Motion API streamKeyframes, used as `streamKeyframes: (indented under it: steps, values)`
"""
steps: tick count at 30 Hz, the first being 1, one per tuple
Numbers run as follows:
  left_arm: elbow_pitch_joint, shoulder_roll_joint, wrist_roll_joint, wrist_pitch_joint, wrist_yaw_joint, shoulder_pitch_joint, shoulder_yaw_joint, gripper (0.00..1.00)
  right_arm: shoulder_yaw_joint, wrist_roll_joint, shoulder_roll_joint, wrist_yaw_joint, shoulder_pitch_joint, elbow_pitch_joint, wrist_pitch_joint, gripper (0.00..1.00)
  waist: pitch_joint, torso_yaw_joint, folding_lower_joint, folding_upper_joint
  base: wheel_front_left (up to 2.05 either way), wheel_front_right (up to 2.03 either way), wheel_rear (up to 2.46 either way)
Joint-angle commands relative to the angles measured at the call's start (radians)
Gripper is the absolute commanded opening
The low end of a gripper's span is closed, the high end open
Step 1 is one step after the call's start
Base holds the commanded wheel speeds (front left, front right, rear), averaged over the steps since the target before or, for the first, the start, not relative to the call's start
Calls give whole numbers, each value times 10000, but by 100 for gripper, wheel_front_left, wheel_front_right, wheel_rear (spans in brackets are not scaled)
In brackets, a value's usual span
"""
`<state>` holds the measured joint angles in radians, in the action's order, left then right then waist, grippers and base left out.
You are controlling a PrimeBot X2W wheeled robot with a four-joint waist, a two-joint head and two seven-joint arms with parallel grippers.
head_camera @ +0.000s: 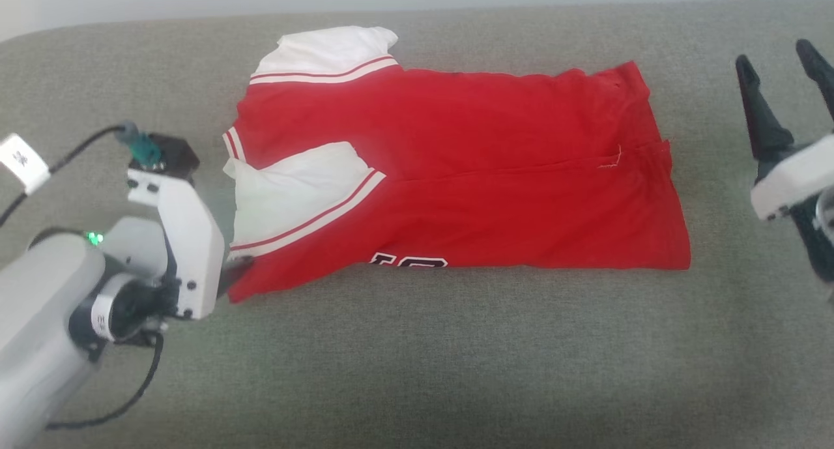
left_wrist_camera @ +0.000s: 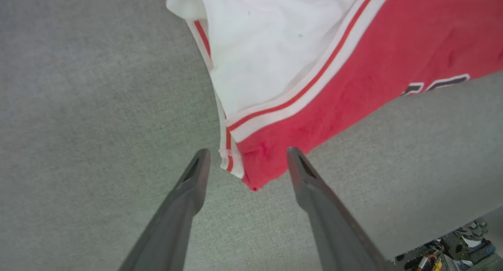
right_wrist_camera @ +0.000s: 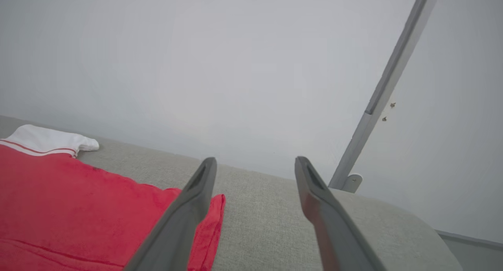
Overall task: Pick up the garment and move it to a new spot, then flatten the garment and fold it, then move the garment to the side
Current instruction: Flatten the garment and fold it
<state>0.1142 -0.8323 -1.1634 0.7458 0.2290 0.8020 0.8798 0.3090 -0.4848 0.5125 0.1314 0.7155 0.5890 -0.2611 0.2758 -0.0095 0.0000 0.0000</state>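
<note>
Nearest the head camera, at the lower left, the robot's pale grey left forearm [head_camera: 39, 305] reaches in over the grey-green woven fabric cushion [head_camera: 417, 371]. Its left gripper [left_wrist_camera: 245, 155] has its two long dark fingers spread wide and is grasping nothing. The near left corner of the garment [head_camera: 456, 175] lies on the cushion between the fingertips; whether either tip touches the cloth cannot be told.

The garment, a bright red sports jersey of soft cloth, lies folded into a rough rectangle across the middle of the cushion. Its white sleeve ends with red-white striped trim are at the left end, one at the far edge and one lying on top nearer the front. Part of a dark, white-outlined number shows at the near edge.

Right of the garment and apart from its edge, the right gripper [head_camera: 775, 55] is released, fingers apart and empty. Beyond it stand a pale grey wall [right_wrist_camera: 196, 66] and a slanting grey metal bar [right_wrist_camera: 387, 86].
</note>
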Motion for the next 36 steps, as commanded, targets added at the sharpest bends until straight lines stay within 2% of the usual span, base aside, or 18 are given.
streamKeyframes:
  steps: [1,5,11,17,22,23,24,25,36]
  values:
    - [-148,-63,-54,-88,137,-197,-67,100,-430,342,-257,-15,-497,-308,-38,100,22,-46,0,0,0,0,0]
    - [-433,-251,-125,-131,424,-622,-16,100,-1908,1469,-1006,-15,-1763,-1630,-42,100,107,-187,0,0,0,0,0]
    - [59,-190,107,-482,379,-857,79,100,-3251,2534,-2053,-15,-3188,-3435,248,100,313,-399,0,0,0,0,0]
    - [1052,163,9,-616,195,-1000,223,100,-3846,2989,-2782,-17,-4082,-4708,795,100,443,-535,0,0,0,0,0]
    - [1653,459,-44,-676,14,-1064,331,100,-3906,2961,-2909,-15,-4478,-5144,1191,100,487,-560,0,0,0,0,0]
    - [1807,579,-187,-676,-2,-1123,293,96,-3856,2890,-2879,-15,-4550,-5210,1327,100,490,-561,0,0,0,0,0]
    - [1911,645,-209,-623,-97,-1154,338,17,-3793,2811,-2840,-15,-4630,-5264,1509,100,495,-565,0,0,0,0,0]
    - [2011,696,-247,-571,-160,-1167,392,0,-3710,2602,-2817,-15,-4702,-5266,1756,100,498,-557,0,0,0,0,0]
    - [2464,1178,-89,-847,-683,-893,509,0,-2872,759,-2058,-10,-4753,-4757,5117,100,525,-251,0,0,0,0,0]
